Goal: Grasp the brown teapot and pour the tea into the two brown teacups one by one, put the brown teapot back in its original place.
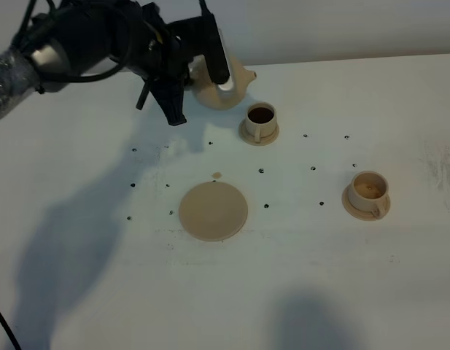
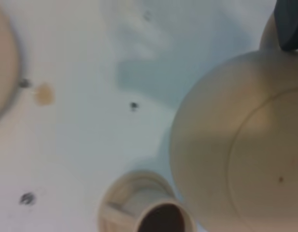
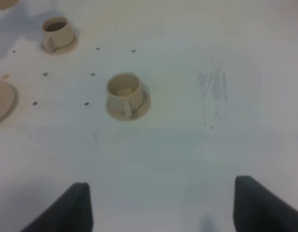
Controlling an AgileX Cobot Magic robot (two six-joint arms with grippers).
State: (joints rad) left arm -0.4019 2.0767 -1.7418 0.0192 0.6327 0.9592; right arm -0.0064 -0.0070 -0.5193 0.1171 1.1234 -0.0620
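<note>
The brown teapot (image 1: 208, 95) is at the back of the table, away from the flat tan disc (image 1: 213, 211) that is its original place. My left gripper (image 1: 204, 73) is shut on it from above. Its spout points right, toward the far teacup (image 1: 260, 120), which holds dark tea. In the left wrist view the teapot (image 2: 235, 159) fills the frame beside that teacup (image 2: 161, 220). The second teacup (image 1: 369, 191) sits on its saucer at the right and looks pale inside. My right gripper (image 3: 163, 212) is open over bare table, short of this teacup (image 3: 123, 92).
A small tan drip (image 1: 216, 176) marks the white table (image 1: 341, 292) just behind the disc. Small dark dots are scattered around the disc and cups. Faint scuffs (image 1: 440, 164) show near the right edge. The left arm's shadow falls across the left side.
</note>
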